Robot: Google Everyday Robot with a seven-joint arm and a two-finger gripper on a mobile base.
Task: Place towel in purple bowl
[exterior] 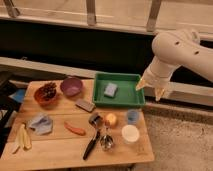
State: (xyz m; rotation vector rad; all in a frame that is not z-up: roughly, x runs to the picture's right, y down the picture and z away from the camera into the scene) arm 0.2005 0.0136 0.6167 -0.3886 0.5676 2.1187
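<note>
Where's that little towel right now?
In the camera view, the towel lies crumpled at lower left, between the banana peel and the carrot. The gripper hangs open by the green tray's right edge.

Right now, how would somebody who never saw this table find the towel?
Look at the wooden table, at its left end, far from the open gripper hanging by the green tray. The towel lies there, in front of the orange bowl. It is the only crumpled grey-blue cloth; the sponge is a neat block.
</note>
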